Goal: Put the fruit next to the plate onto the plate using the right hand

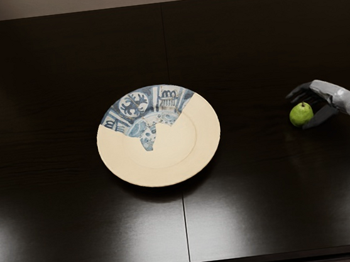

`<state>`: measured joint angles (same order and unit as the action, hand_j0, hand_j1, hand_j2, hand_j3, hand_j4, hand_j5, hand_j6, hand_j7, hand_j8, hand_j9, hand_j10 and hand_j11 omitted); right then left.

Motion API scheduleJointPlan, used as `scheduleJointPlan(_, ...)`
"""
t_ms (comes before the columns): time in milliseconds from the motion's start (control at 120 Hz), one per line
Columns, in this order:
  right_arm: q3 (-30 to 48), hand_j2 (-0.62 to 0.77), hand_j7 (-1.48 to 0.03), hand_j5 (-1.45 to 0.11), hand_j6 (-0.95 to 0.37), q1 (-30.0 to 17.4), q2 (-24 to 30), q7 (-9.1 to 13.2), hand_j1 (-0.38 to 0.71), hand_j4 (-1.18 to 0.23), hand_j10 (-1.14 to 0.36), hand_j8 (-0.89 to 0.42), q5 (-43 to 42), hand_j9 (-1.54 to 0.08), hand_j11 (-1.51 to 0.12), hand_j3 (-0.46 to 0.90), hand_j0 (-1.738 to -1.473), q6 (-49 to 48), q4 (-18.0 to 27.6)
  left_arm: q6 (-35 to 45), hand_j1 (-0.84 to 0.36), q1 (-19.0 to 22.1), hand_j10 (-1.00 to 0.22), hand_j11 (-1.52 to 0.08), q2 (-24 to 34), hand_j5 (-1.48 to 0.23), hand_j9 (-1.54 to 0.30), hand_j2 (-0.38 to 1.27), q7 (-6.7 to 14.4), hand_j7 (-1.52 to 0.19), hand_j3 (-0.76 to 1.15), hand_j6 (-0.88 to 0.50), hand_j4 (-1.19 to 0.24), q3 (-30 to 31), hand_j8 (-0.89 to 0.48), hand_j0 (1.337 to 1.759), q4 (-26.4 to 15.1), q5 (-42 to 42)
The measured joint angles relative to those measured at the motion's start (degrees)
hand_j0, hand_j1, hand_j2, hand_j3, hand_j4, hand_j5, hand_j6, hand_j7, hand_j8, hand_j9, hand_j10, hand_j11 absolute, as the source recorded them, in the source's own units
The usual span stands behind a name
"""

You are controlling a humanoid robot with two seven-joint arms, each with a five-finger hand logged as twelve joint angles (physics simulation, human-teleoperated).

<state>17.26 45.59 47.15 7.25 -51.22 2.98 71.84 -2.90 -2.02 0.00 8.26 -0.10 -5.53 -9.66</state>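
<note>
Glossy dark table (79,237) bears a cream, blue-patterned ceramic plate (184,158). Small green pear (300,115): light, firm, smooth; grip its belly. Grey right hand (314,105) brackets it, fingers spread, unclosed.

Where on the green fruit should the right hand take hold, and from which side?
Grip the fruit round its wide middle, coming from the right, where the right hand sits close beside it. It stands upright, stem up, so the rounded sides offer the best hold; the plate lies apart to its left.
</note>
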Motion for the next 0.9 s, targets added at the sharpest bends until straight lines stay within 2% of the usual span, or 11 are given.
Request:
scheduleJointPlan(233,-0.3,-0.08,-0.54,-0.54,-0.42,-0.1,-0.9,0.0,0.15,-0.42,-0.41,-0.42,0.0,-0.54,-0.53,0.00,-1.658,-0.1,-0.6,0.0,0.32,0.0,-0.02,-0.03,0.0,-0.03,-0.03,0.00,0.0,-0.03,0.00,-0.02,-0.02,0.0,-0.02,1.658,0.0,0.0)
scheduleJointPlan(433,-0.5,-0.07,-0.60,-0.60,-0.47,0.0,-1.0,-0.1,0.20,-0.47,-0.35,-0.47,-0.3,-0.60,-0.66,0.00,-1.658,-0.1,-0.6,0.0,0.32,0.0,-0.02,-0.03,0.0,-0.03,-0.03,0.00,0.0,-0.03,0.00,-0.02,-0.02,0.0,-0.02,1.658,0.0,0.0)
scheduleJointPlan(500,-0.6,-0.06,-0.63,-0.63,-0.49,0.0,-1.0,-0.1,0.21,-0.49,-0.32,-0.46,-0.5,-0.63,-0.70,0.00,-1.657,-0.1,-0.6,0.0,0.32,0.0,-0.02,-0.03,0.0,-0.03,-0.03,0.00,0.0,-0.03,0.00,-0.02,-0.02,0.0,-0.02,1.658,0.0,0.0)
scheduleJointPlan(567,-0.9,-0.07,-0.66,-0.65,-0.49,0.0,-1.0,-0.2,0.22,-0.52,-0.27,-0.43,-0.6,-0.66,-0.82,0.00,-1.655,-0.1,-0.6,0.0,0.32,0.0,-0.02,-0.03,0.0,-0.03,-0.03,0.00,0.0,-0.03,0.00,-0.02,-0.02,0.0,-0.02,1.658,0.0,0.0)
scheduleJointPlan(708,-1.1,-0.08,-0.73,-0.69,-0.45,0.1,-1.0,-0.3,0.23,-0.59,-0.26,-0.40,-0.8,-0.71,-0.82,0.00,-1.649,0.0,-0.6,0.0,0.32,0.0,-0.02,-0.03,0.0,-0.03,-0.03,0.00,0.0,-0.03,0.00,-0.02,-0.02,0.0,-0.02,1.658,0.0,0.0)
scheduleJointPlan(900,-1.2,0.05,-0.83,-0.79,-0.43,0.1,-1.1,-0.4,0.26,-0.66,-0.25,-0.37,-1.5,-0.82,-0.83,0.00,-1.649,-0.1,-0.6,0.0,0.32,0.0,-0.02,-0.03,0.0,-0.03,-0.03,0.00,0.0,-0.03,0.00,-0.02,-0.02,0.0,-0.02,1.658,0.0,0.0)
